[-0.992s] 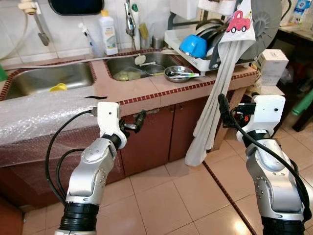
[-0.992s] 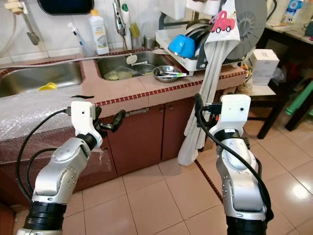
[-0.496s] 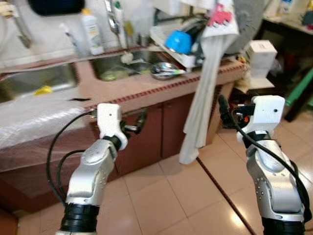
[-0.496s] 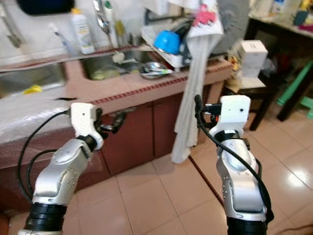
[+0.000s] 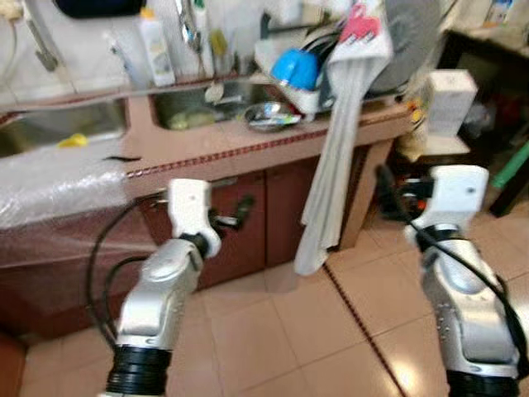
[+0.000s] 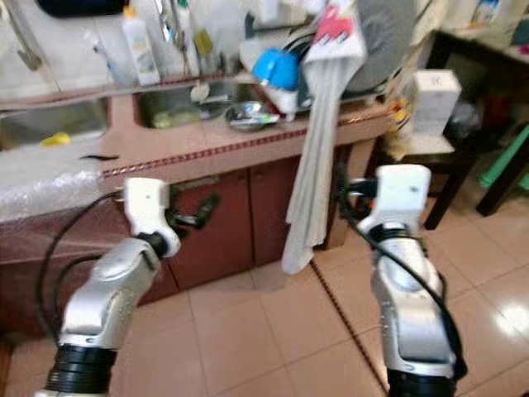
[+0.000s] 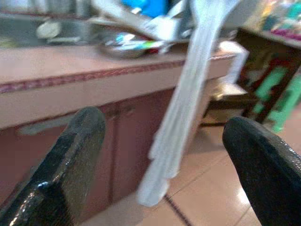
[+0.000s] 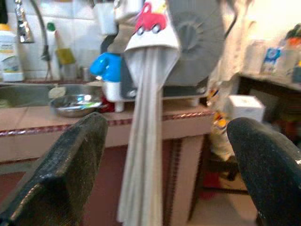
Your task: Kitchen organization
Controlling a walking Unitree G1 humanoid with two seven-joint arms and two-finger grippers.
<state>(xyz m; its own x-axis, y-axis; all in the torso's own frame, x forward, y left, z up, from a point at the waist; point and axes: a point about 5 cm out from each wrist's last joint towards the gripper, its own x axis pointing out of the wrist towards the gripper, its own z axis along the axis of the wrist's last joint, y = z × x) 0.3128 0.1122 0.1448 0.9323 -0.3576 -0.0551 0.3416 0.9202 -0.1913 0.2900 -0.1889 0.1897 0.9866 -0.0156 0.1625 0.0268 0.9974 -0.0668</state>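
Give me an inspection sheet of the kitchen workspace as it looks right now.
Surface: tiled counter, bubble wrap over its left end.
Job's things: steel bowl on the counter beside the sink; blue bowl in the dish rack.
Clutter: detergent bottle, yellow item in the left sink, hanging towel.
Grippers: left gripper and right gripper both open, empty, raised short of the counter.
Cables: black cable looping along the left arm.
Surroundings: white box, cabinet doors, tiled floor.
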